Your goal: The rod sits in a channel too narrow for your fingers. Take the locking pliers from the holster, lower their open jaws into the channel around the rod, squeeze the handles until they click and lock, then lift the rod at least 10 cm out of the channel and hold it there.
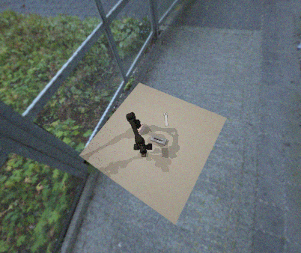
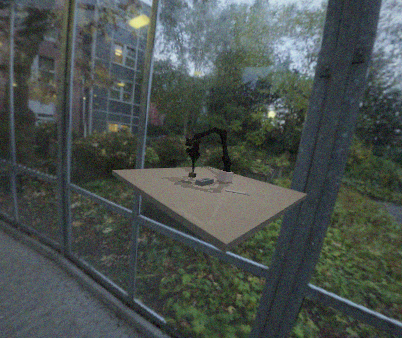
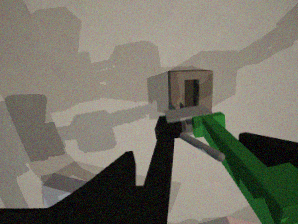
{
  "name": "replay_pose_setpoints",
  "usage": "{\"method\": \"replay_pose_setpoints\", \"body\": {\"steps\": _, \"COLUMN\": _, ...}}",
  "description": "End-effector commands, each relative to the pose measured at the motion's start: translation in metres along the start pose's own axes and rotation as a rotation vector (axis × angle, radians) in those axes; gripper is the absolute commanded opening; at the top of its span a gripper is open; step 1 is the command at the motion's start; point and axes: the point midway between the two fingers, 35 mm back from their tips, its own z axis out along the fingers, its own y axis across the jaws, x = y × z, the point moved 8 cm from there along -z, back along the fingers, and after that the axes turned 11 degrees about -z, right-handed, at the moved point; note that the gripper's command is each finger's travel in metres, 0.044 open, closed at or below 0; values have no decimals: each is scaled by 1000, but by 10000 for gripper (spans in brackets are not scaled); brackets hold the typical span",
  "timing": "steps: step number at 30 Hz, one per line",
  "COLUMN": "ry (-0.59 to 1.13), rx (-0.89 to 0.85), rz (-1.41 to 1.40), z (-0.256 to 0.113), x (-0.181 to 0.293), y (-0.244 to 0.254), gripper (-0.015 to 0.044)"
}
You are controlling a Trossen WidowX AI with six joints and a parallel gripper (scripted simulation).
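Our tool (image 1: pixel 143 147) (image 2: pixel 194 159) (image 3: pixel 186 149) was pinching the pliers (image 3: pixel 240 167) by their handles, near the holster (image 1: pixel 143 154) (image 2: pixel 192 175) (image 3: pixel 204 77); the channel block (image 1: pixel 164 142) (image 2: pixel 205 182) (image 3: pixel 65 186) lay to our left (the rod inside, we could not distinguish it).
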Motion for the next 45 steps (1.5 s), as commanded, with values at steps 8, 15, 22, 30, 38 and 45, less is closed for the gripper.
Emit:
{"method": "replay_pose_setpoints", "body": {"steps": 8, "ry": 5, "rx": -9, "rz": -102, "z": 0, "x": 7, "y": 19, "gripper": 321}}
{"method": "replay_pose_setpoints", "body": {"steps": 15, "ry": 6, "rx": -10, "rz": -163, "z": 0, "x": 11, "y": 30, "gripper": 321}}
{"method": "replay_pose_setpoints", "body": {"steps": 22, "ry": 7, "rx": -12, "rz": -223, "z": 0, "x": 16, "y": 40, "gripper": 321}}
{"method": "replay_pose_setpoints", "body": {"steps": 30, "ry": 9, "rx": -14, "rz": -291, "z": 0, "x": 21, "y": 52, "gripper": 321}}
{"method": "replay_pose_setpoints", "body": {"steps": 38, "ry": 11, "rx": -16, "rz": -360, "z": 0, "x": 27, "y": 64, "gripper": 321}}
{"method": "replay_pose_setpoints", "body": {"steps": 45, "ry": 12, "rx": -17, "rz": -420, "z": 0, "x": 33, "y": 74, "gripper": 321}}
